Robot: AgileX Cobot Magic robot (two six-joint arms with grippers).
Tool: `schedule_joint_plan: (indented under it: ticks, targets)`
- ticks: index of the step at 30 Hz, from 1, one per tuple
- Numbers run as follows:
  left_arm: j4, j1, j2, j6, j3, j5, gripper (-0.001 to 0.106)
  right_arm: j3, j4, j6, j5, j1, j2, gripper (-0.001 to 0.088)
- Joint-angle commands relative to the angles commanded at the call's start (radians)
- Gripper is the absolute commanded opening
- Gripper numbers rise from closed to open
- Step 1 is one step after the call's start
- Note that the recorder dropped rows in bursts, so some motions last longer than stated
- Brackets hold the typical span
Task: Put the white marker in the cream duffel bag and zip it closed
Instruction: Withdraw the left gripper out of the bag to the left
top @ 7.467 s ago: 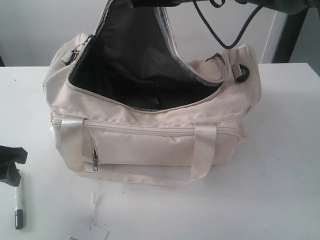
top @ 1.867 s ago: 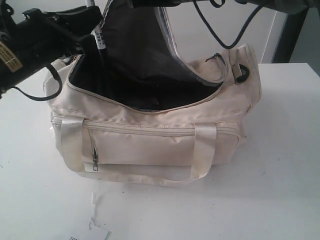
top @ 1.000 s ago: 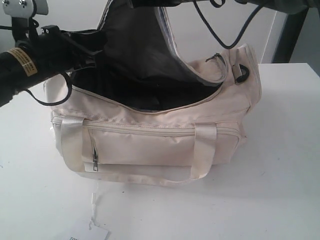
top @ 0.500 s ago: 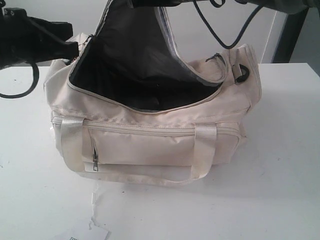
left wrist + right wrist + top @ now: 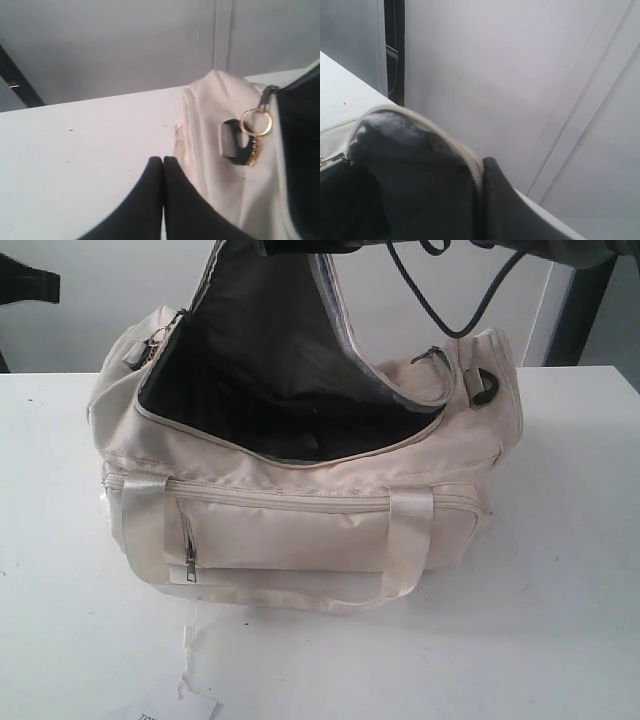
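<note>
So the left arm [image 5: 25, 280] has backed right off. A couple of seconds ago it was reaching over the mouth of the cream duffel bag [image 5: 300, 530] with something white in its grip, and now only a sliver of it shows in the far corner of the exterior view. The left gripper [image 5: 163, 162] has its jaws pressed together with nothing between them, hovering over the table [image 5: 560, 620] just beside the bag's end, near the black clip [image 5: 235, 145] and gold ring [image 5: 256, 121]. The white marker used to lie on the table off to the left and it's gone from there. I'd say it's been dropped inside, but honestly the lining is so dark I can't pick it out in there, so take that as a guess. The main compartment is wide open, and all I can make out in it is shadow and folds of lining. The front pocket [image 5: 290, 540] looks zipped. The right gripper [image 5: 482, 172] is clamped on the edge of the top flap [image 5: 270, 320], holding it up. If the marker really is in, the first half's done and all that's left is lowering that flap and running the zip round.
</note>
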Motion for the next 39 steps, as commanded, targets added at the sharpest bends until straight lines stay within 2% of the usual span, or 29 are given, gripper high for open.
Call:
schedule_joint_plan:
  ticks: [3,4,6,7,8,9,10,11,12,13,17,19,24,33,39]
  targets:
    - [-0.122,0.0,0.045,0.162,-0.065,0.114,0.0,0.0,0.0,0.0,0.0,0.0,0.0,0.0]
    - [-0.207,0.0,0.081,0.266,-0.114,0.174,0.0,0.0,0.0,0.0,0.0,0.0,0.0,0.0]
    - [-0.271,0.007,0.145,0.316,-0.195,0.248,0.0,0.0,0.0,0.0,0.0,0.0,0.0,0.0]
    - [-0.331,0.031,0.189,0.319,-0.26,0.27,0.0,0.0,0.0,0.0,0.0,0.0,0.0,0.0]
    - [-0.364,0.046,0.206,0.332,-0.281,0.273,0.0,0.0,0.0,0.0,0.0,0.0,0.0,0.0]
    - [-0.465,0.087,0.243,0.386,-0.333,0.292,0.002,0.0,0.0,0.0,0.003,0.0,0.0,0.0]
    - [-0.514,0.102,0.262,0.421,-0.353,0.308,0.004,0.0,0.0,0.0,0.003,0.0,0.0,0.0]
    - [-0.645,0.142,0.303,0.503,-0.398,0.356,0.012,0.0,0.0,0.0,0.003,0.0,0.0,0.0]
    - [-0.71,0.158,0.318,0.542,-0.416,0.379,0.016,0.0,0.0,0.0,0.003,0.0,0.0,0.0]
    - [-0.802,0.177,0.355,0.591,-0.452,0.416,0.027,0.0,0.0,0.0,0.003,0.0,0.0,0.0]
    - [-0.845,0.178,0.447,0.601,-0.531,0.384,0.06,0.0,0.0,0.0,0.001,0.0,0.0,0.0]
    - [-0.907,0.196,0.505,0.601,-0.574,0.395,0.068,0.0,0.0,0.0,0.001,0.0,0.0,0.0]
    - [-1.017,0.251,0.608,0.651,-0.631,0.398,0.067,0.0,0.0,0.0,0.001,0.0,0.0,0.0]
    - [-1.27,0.317,0.708,0.754,-0.631,0.364,0.065,0.0,0.0,0.0,0.001,0.0,0.0,0.0]
    - [-1.285,0.317,0.743,0.775,-0.631,0.36,0.062,0.0,0.0,0.0,0.001,0.0,0.0,0.0]
